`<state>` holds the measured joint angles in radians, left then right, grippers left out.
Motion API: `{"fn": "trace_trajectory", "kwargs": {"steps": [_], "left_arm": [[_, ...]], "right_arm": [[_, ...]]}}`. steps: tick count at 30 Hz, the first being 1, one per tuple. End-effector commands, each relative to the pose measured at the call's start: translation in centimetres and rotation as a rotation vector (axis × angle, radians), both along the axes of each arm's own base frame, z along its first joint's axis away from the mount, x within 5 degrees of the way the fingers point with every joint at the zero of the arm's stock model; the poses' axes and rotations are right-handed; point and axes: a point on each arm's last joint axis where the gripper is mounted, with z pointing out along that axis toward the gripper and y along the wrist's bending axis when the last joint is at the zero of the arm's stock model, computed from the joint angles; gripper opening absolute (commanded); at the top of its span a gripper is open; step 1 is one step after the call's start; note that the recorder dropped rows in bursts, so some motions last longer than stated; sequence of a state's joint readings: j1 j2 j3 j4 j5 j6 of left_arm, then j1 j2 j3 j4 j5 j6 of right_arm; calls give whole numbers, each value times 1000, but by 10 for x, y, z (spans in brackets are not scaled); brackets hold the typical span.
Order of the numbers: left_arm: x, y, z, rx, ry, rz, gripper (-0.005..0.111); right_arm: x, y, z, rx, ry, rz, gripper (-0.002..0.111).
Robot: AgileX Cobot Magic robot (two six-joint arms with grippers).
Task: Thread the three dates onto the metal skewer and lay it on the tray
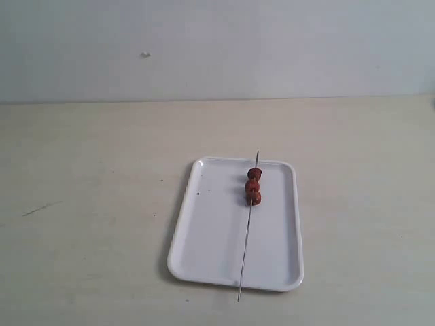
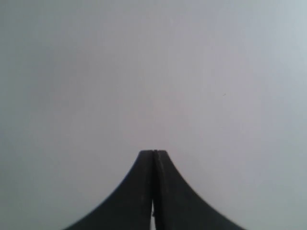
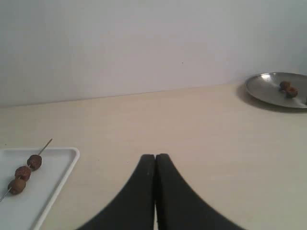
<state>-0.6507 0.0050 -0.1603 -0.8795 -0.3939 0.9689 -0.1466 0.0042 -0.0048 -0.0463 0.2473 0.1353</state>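
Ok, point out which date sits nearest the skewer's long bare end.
The date lowest in the exterior view; the other two lie toward the skewer's short tip.

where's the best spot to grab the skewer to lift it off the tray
Probably the bare stretch of the metal skewer on the near side of the three dates, close to the end jutting past the tray rim. Come from above, jaws across the rod: it lies flat and thin, and that end may leave room beneath.

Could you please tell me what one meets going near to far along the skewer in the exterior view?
Overhanging end of thin grey metal skewer, near rim of flat white rectangular tray, three wrinkled reddish-brown dates, far rim.
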Motion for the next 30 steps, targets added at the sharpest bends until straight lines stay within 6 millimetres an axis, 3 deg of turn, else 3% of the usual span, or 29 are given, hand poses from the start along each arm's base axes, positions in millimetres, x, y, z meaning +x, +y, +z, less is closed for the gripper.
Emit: {"fn": "trace_trajectory", "kwargs": {"steps": [1,17,22,26,30], "left_arm": [[0,0,-1,3,-3,0,1],[0,-1,-1,16,-6,0,1],[-5,-12,-1,288,-128,8,1],[-7,-28,-21,314,94,-241,1],[-7,-32,-32,138,322,-382,1]], "right_arm": [[0,-1,-2,-5,4,-9,0],[0,0,-2,3,2,-9,0],[0,0,-2,3,2,-9,0],[0,0,-2,3,2,-9,0],[0,0,-2,3,2,-9,0]]}}
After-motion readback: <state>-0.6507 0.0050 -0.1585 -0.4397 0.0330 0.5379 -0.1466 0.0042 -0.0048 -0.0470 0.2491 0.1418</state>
